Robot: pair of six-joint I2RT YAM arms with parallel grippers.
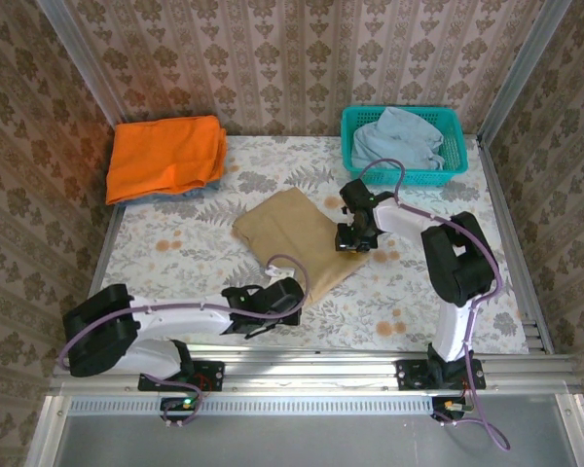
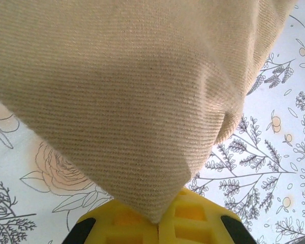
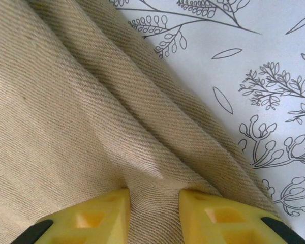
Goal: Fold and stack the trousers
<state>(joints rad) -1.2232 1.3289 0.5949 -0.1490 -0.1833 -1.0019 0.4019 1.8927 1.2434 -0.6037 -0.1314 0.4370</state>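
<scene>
From overhead, one pair of tan trousers (image 1: 294,236) lies flat on the flowered bench (image 1: 175,243), spread between the two sets of jaws: the left jaws sit at its nearest corner and the right jaws at its right edge. That height hides how either set stands, so go in close. At the left wrist the yellow fingers (image 2: 123,223) are pressed together, and the very tip of the trousers (image 2: 127,91) corner is nipped in the seam between them while the cloth rises away above. At the right wrist the fingers (image 3: 99,213) stand partly apart with the cloth of the trousers (image 3: 81,112) lying loose between them, creases fanning out from the gap. Only the high camera takes in the rest. Well beyond the left jaws and off to their left lies one folded orange garment (image 1: 165,156). Just beyond the right jaws stands one teal basket (image 1: 409,110) holding one pale blue garment (image 1: 397,141). Two arms, one grip, one pair of trousers.
</scene>
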